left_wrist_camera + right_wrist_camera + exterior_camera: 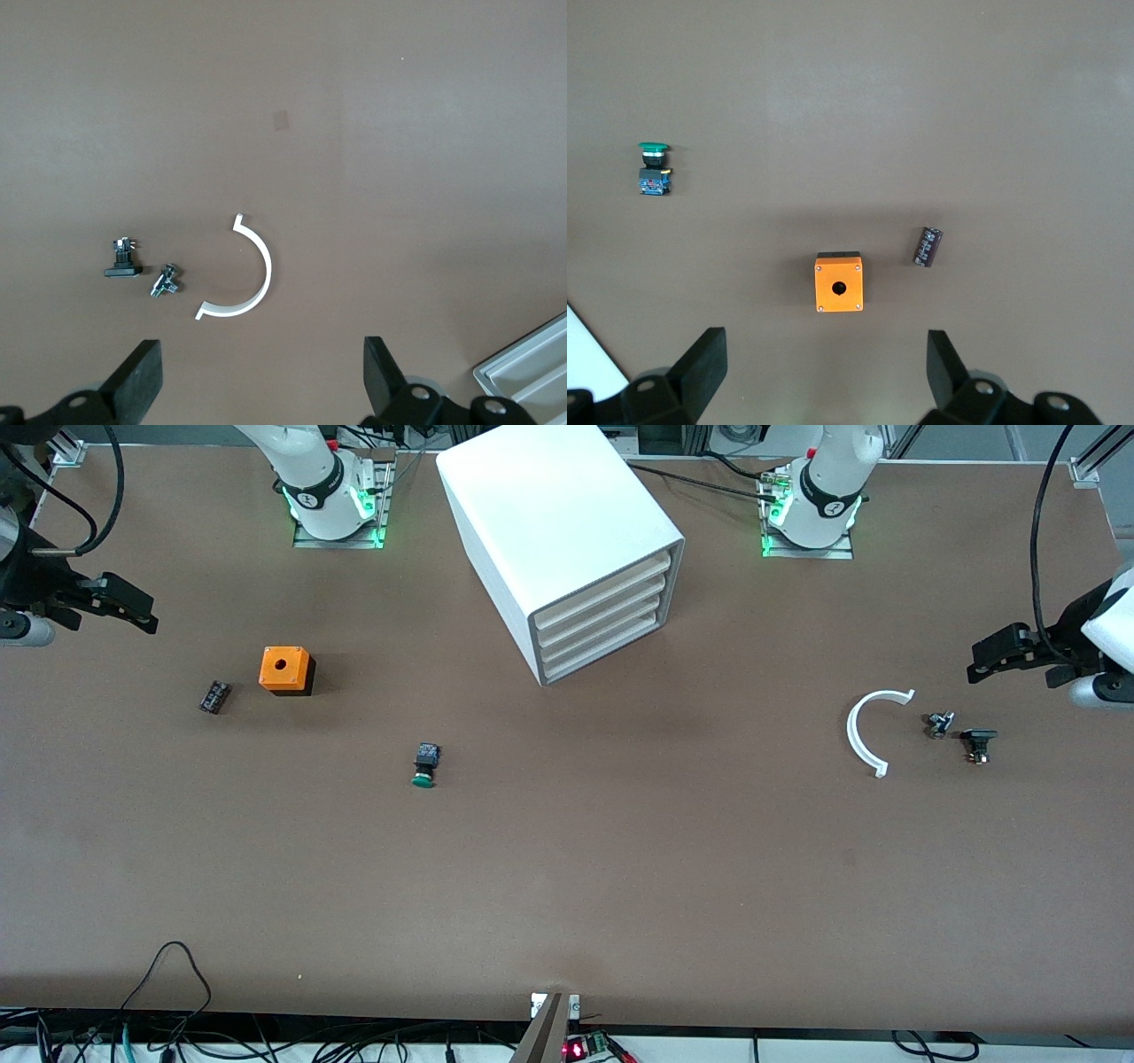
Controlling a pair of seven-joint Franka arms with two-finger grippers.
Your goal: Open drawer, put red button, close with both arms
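Right gripper [133, 607] hangs over the table [567, 886] at the right arm's end. Its claw is spread wide, with nothing held and nothing touched. The right wrist view shows its two black fingers [704, 363] well apart, with bare table between them.

Small dark cylinder [214, 696] lies on the table just beside the orange box [286, 670], which has a round hole in its top face. Both also show under the right wrist camera – cylinder [927, 246], box [839, 283].

Green-capped button [426, 764] lies on its side, nearer to the front camera than the orange box and well apart from it.

White cabinet [558, 531] stands mid-table between the two arm bases and is turned at an angle. Its four drawers [602, 615] are all pushed in flush.

No view shows where the red button is – cannot tell.

White half ring [873, 731] lies flat toward the left arm's end. Beside it sits a small metal part [939, 724], then a black flat-based part [978, 744], close together but not touching.

Left gripper [983, 664] hangs over the table at the left arm's end, high above those small parts. Its claw is also spread wide, empty and touching nothing. In the left wrist view its fingers [142, 376] stand far apart.
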